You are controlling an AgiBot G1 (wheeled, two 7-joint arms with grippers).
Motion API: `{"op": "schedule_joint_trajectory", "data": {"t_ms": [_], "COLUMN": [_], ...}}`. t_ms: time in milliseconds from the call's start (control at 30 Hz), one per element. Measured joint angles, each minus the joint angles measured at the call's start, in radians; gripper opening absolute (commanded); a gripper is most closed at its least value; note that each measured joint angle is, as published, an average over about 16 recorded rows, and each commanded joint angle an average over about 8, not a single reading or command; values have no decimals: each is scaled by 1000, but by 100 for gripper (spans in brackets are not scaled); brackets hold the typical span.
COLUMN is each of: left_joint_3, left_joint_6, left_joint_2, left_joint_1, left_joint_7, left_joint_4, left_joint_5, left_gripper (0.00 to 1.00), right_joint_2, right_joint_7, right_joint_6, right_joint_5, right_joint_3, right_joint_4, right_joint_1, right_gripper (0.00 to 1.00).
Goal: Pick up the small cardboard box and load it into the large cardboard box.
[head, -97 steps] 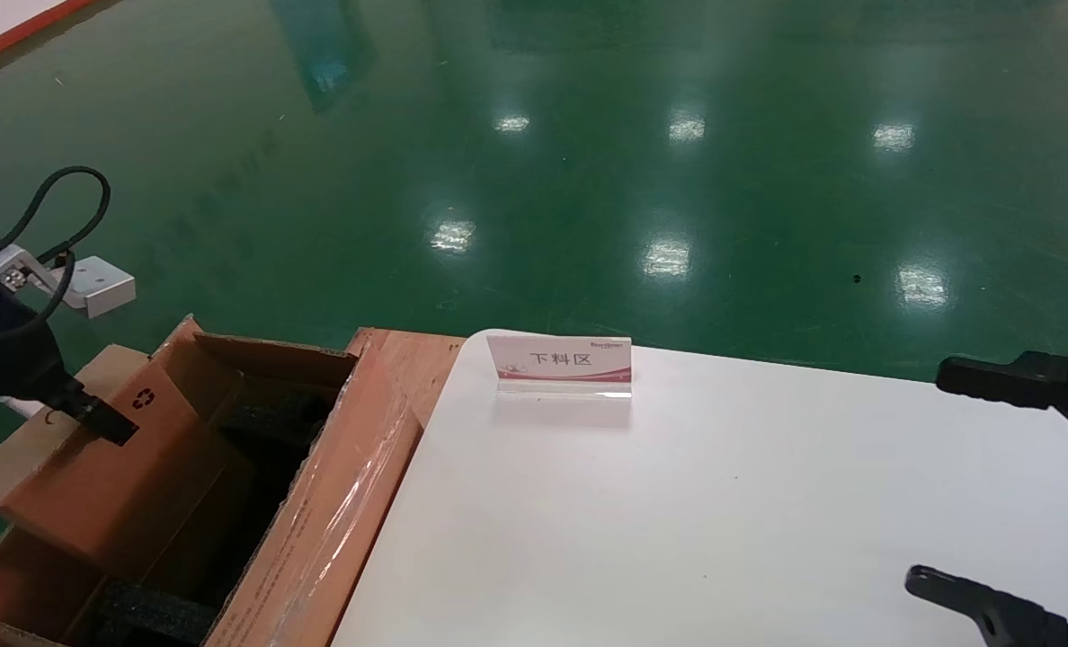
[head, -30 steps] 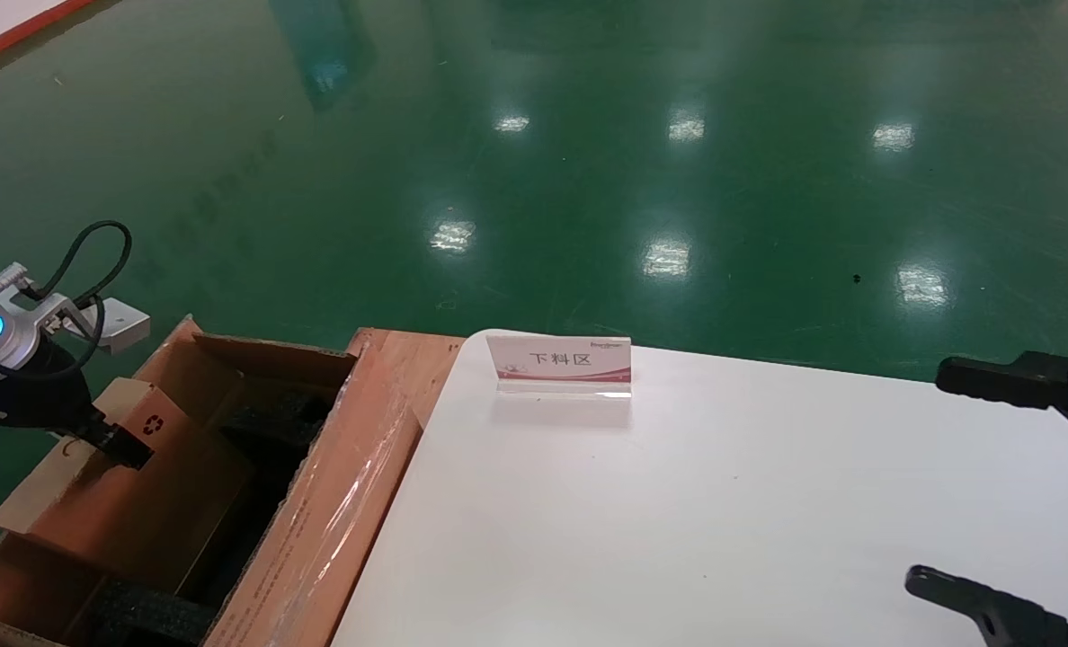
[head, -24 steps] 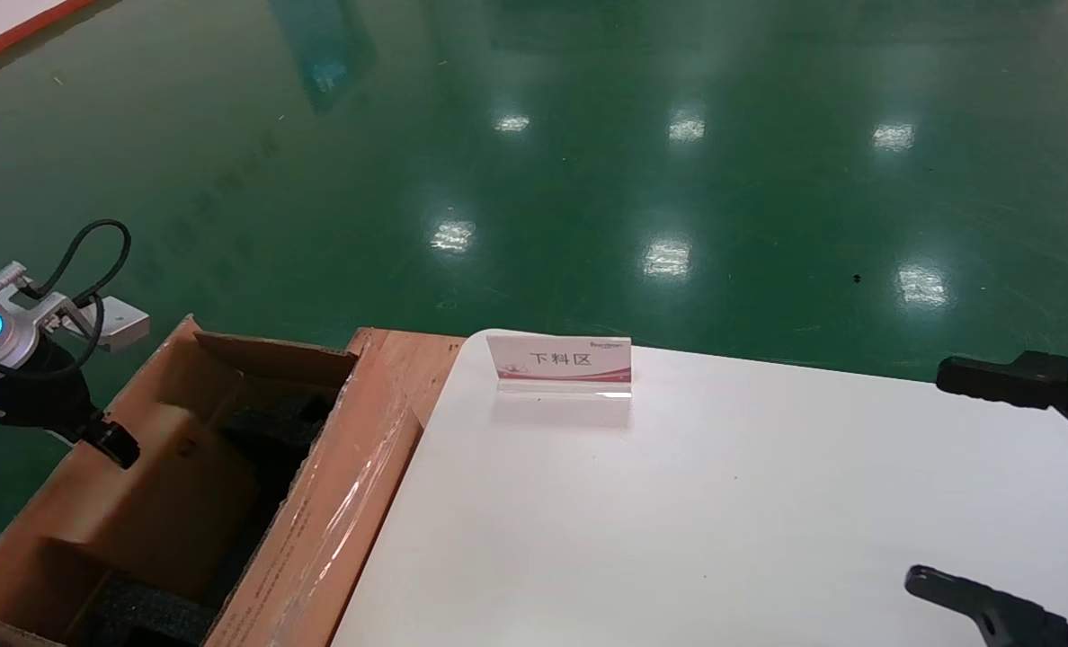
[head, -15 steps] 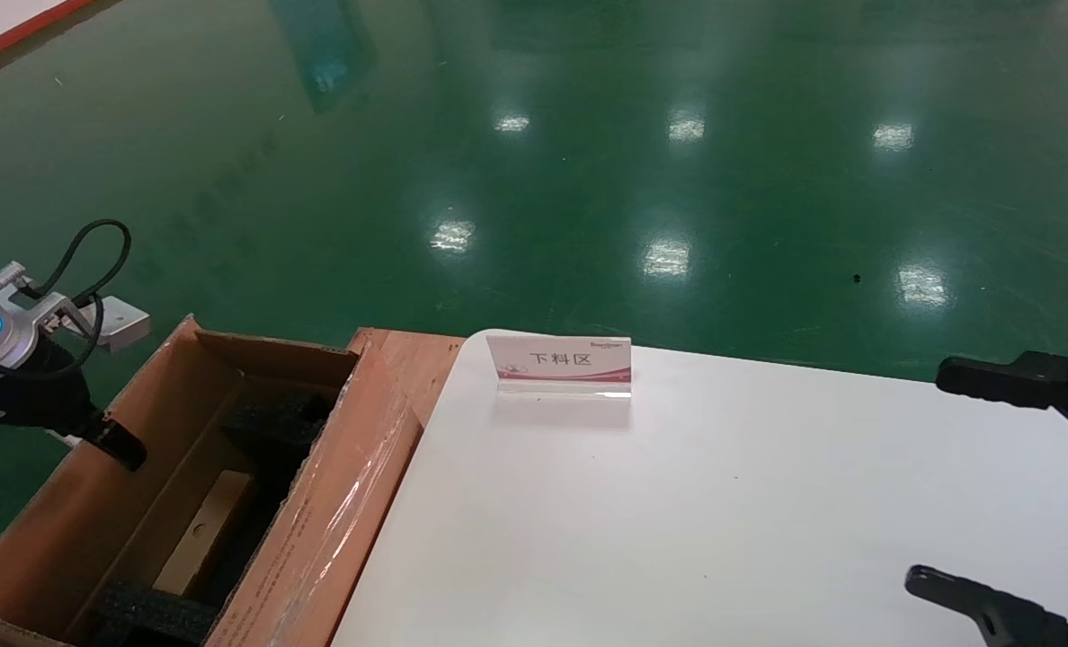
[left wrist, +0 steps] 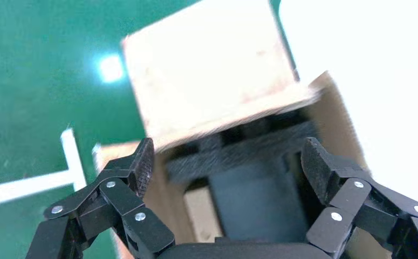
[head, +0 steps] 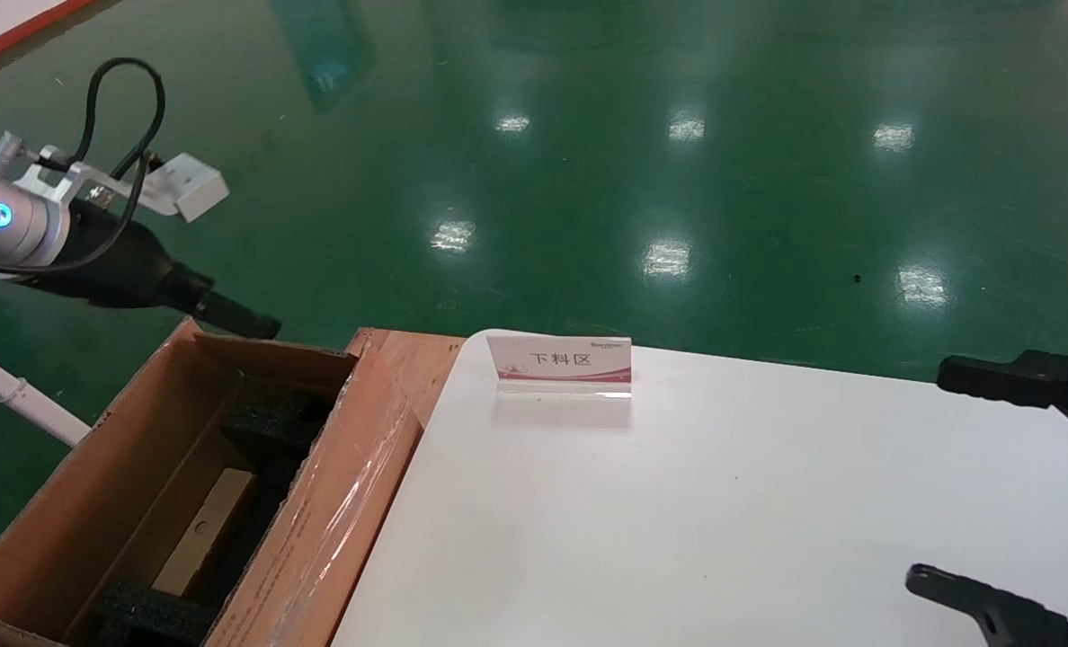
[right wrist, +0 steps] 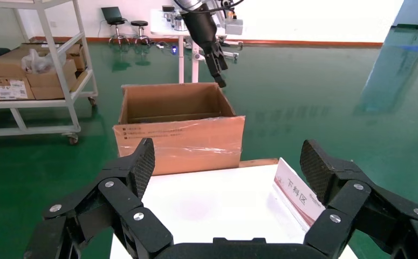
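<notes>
The small cardboard box [head: 206,530] lies flat and low inside the large cardboard box [head: 354,503], between black foam blocks [head: 273,422]. The large box stands open at the table's left edge, its taped flap hanging on the table side. My left gripper [head: 242,322] hangs open above the carton's far left corner, holding nothing. In the left wrist view the left gripper [left wrist: 229,167] is spread wide over the carton's foam [left wrist: 239,154], with a tan strip of the small box [left wrist: 198,216] below. My right gripper [head: 965,485] stays open over the table's right edge.
A white table [head: 723,503] fills the middle and right, with a small standing sign [head: 559,364] near its far edge. A wooden board [head: 408,359] sits between carton and table. Green floor surrounds everything. In the right wrist view shelving [right wrist: 34,70] stands beyond the carton [right wrist: 179,135].
The left gripper opened and the small box dropped from it down into the large box. The left gripper then rose and moved toward the carton's far corner. The right arm stayed still.
</notes>
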Motion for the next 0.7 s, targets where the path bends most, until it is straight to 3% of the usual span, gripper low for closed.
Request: {"op": "schedule_joint_trajectory", "data": {"t_ms": [333, 700], "left_joint_3": [-132, -472], "left_joint_6": [6, 99], "left_joint_2": [-14, -4], "left_joint_1": [41, 284], "left_joint_7": [59, 207], "left_joint_4": [-74, -113], "left_joint_5": [-34, -104], "left_gripper": [100, 100], "right_joint_2": [0, 0], "right_joint_7": [0, 0], "right_joint_6": [0, 0], "right_joint_5": [0, 0], "right_joint_3": [0, 0], "right_joint_4": [0, -1], "right_joint_1": [0, 0], "right_gripper": [100, 100]}}
